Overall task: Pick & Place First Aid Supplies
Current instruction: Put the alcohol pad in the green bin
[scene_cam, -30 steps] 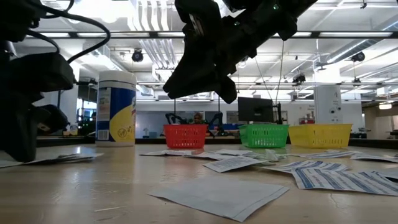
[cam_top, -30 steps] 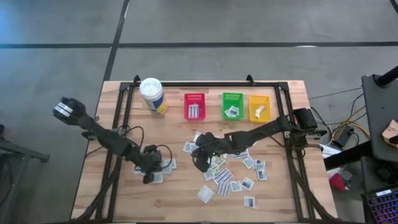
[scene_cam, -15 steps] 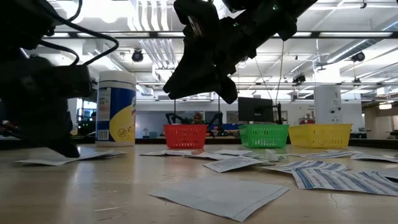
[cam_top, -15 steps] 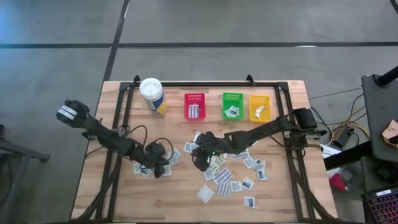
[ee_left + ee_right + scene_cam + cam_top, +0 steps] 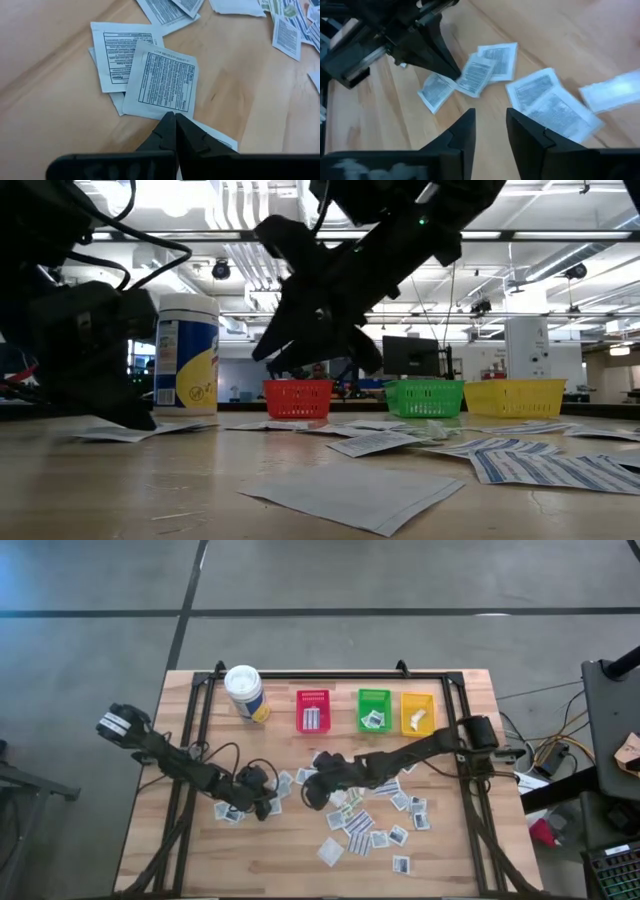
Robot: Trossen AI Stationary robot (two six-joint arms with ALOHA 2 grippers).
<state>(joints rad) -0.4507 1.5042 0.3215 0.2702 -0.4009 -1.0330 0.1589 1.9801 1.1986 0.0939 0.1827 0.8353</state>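
Note:
Several small white printed packets (image 5: 360, 825) lie flat across the table's middle and near right. My left gripper (image 5: 268, 808) is shut and slants down among a small group of packets (image 5: 161, 82) left of the middle. My right gripper (image 5: 308, 798) hangs open just to its right, above the table and a few packets (image 5: 540, 97). Nothing is between its fingers (image 5: 465, 135). In the right wrist view the left gripper (image 5: 451, 70) shows just beyond. My left gripper's shut fingertips (image 5: 175, 120) come slanting down onto the edge (image 5: 165, 111) of a white printed packet. That packet lies flat on the table, partly over another packet (image 5: 117, 62). A further packet (image 5: 217, 140) shows from under the fingers.
A red bin (image 5: 313, 712), a green bin (image 5: 374, 710) and a yellow bin (image 5: 417, 712) stand in a row at the far edge, each with something in it. A white canister with a yellow label (image 5: 245, 692) stands to their left. Bare wood lies near the front left.
My left gripper has slid along the table toward its right edge and rolled. It now stands among the packets near the right gripper, and packets it covered show behind it. My right gripper has sunk a little toward the table, shifted left and rolled.

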